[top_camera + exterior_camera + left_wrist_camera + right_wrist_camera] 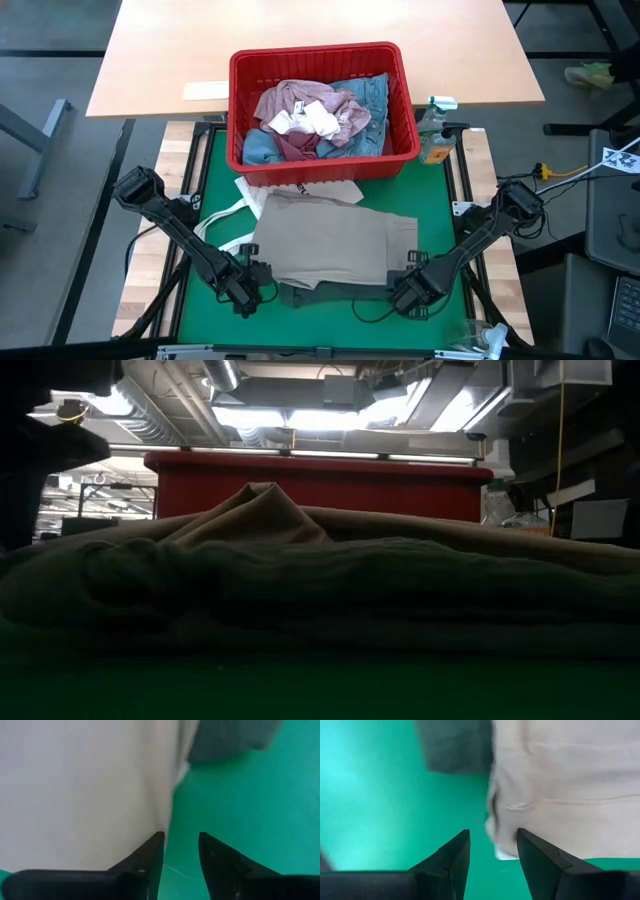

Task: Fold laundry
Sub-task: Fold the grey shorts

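Folding has barely begun, we judge: beige trousers (335,245) lie folded on the green counter (440,215) over a dark green top (330,294), with more in the red basket (322,165). Left gripper (252,281) and right gripper (410,285) flank their near corners, fingers parted, empty.

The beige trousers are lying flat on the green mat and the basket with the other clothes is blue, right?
Not quite. The basket is red, not blue; the high view shows it. The rest is right: the beige trousers lie flat on the green mat, and the other clothes sit in the basket.
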